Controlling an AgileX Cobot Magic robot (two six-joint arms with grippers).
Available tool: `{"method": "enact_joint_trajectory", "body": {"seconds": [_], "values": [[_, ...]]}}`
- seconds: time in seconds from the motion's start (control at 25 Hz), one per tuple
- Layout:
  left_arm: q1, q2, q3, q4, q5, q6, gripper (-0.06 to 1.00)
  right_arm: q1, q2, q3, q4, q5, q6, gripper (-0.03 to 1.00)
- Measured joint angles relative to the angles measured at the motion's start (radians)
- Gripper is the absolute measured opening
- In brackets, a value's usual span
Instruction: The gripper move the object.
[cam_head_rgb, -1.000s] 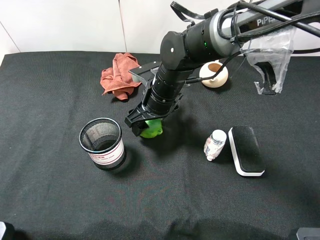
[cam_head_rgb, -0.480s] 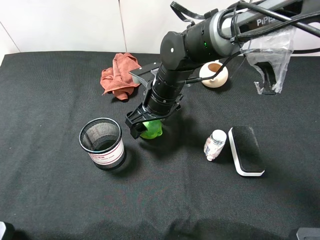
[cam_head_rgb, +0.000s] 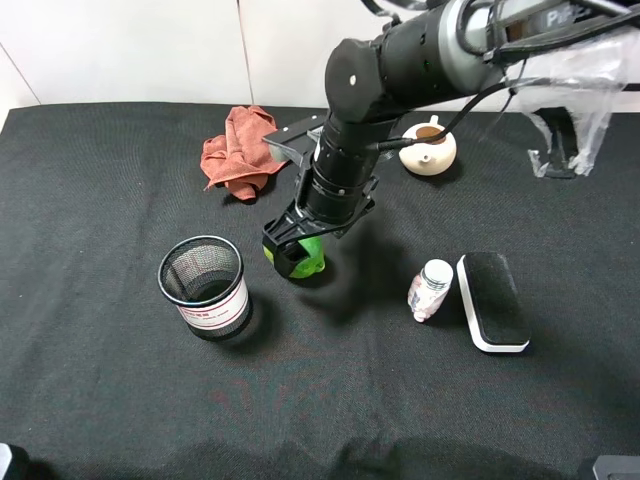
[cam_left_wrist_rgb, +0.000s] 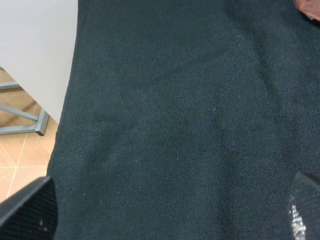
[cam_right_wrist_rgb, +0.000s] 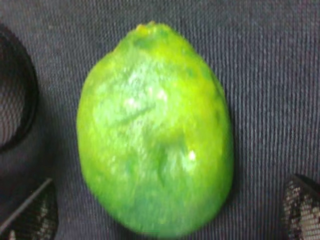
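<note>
Both spread — right end effector (cam_head_rgb: 293, 255) straddling lime (cam_right_wrist_rgb: 155, 130), left end effector (cam_left_wrist_rgb: 165, 210) over empty table.

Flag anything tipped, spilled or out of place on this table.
Nothing looks spilled or broken. The red cloth lies crumpled near the back, and loose clear plastic hangs at the far right. Whether the white bottle is tipped is unclear.
</note>
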Motion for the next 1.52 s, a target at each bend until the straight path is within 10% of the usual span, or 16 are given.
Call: {"method": "enact_joint_trajectory", "body": {"seconds": [1.52], "values": [[0.0, 0.0, 0.0, 0.0, 0.0, 0.0, 0.97, 0.0, -0.4, -0.001, -0.013, 0.404, 0.051, 0.67]]}}
